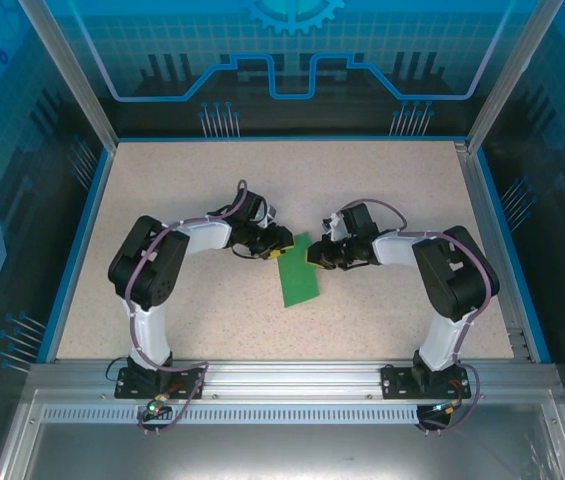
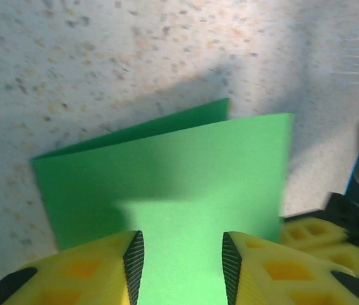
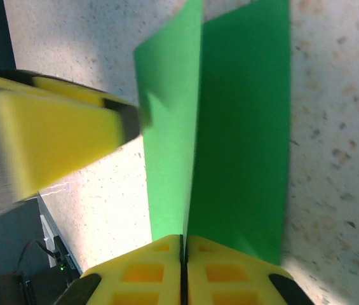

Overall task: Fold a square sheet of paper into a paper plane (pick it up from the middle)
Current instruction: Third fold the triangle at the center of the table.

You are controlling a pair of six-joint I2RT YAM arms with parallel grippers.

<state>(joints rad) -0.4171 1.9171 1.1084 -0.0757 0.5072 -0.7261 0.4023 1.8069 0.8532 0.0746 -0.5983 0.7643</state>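
Note:
The square sheet of paper [image 1: 300, 270] is bright green and lies folded in two lengthwise on the table, a long rectangle and not a paper plane. My right gripper [image 3: 183, 243] is shut on the far end of the raised upper flap [image 3: 169, 127], which stands up from the lower layer [image 3: 246, 127]. My left gripper [image 2: 182, 244] is open, its ribbed pads apart over the top of the sheet [image 2: 185, 178]. One left finger [image 3: 58, 136] touches the flap's far edge. From above, both grippers [image 1: 280, 250] [image 1: 314, 257] meet at the sheet's far end.
The speckled tabletop [image 1: 202, 190] has blue rails and aluminium posts around it. The right gripper's yellow fingers [image 2: 312, 235] sit close beside the left gripper. Both arms bend inward toward the middle.

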